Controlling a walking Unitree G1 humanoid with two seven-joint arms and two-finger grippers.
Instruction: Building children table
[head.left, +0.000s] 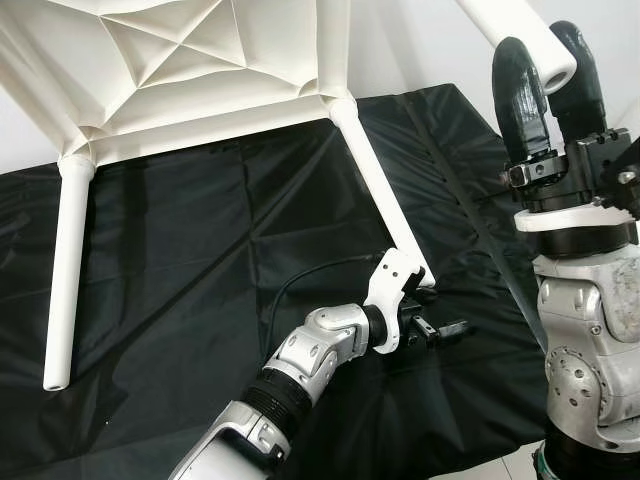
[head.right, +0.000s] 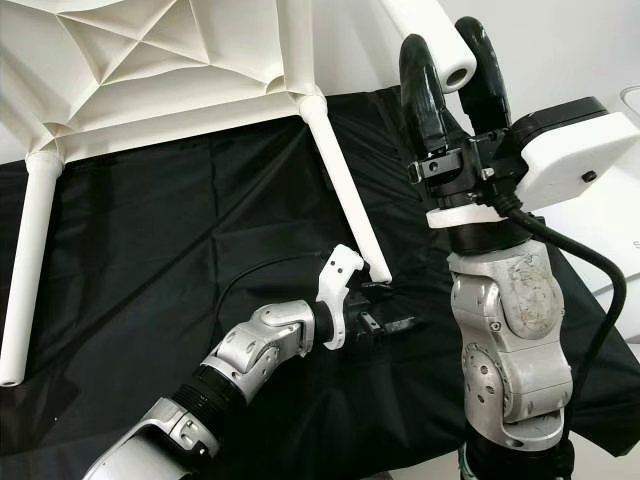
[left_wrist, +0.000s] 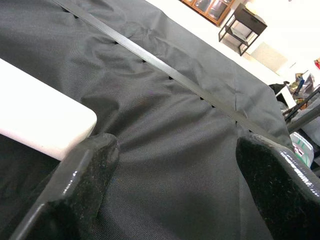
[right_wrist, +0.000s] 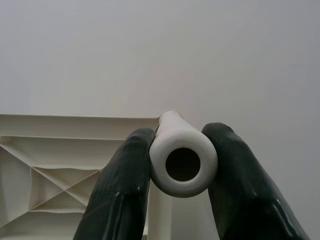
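Table (head.left: 170, 60) tipped on its side at 11 o'clock over black cloth (head.left: 200, 260). Right gripper (head.right: 445, 70) clamps a leg (right_wrist: 182, 160); left gripper (head.left: 440, 325) wide beside another leg (head.left: 385, 200). Looks light, stiff, slick plastic; I'd grip legs near sockets.

The white table top (head.left: 190, 60) runs off the upper edge of both eye views, so its far side and full outline can't be told, and the raised leg (head.right: 440, 40) held by the right gripper (head.right: 452, 75) is cut by the same edge, leaving its joint with the top out of sight. Down on the black cloth (head.left: 200, 300), the left gripper (head.left: 445, 330) lies past its white wrist mount (head.left: 393, 290), which is beside the foot of the slanted leg (head.left: 380, 190), and contact there can't be judged. In the left wrist view that leg's upper part is cut by the picture's edge, and the furniture (left_wrist: 242, 22) far behind is too small and washed out to name further.
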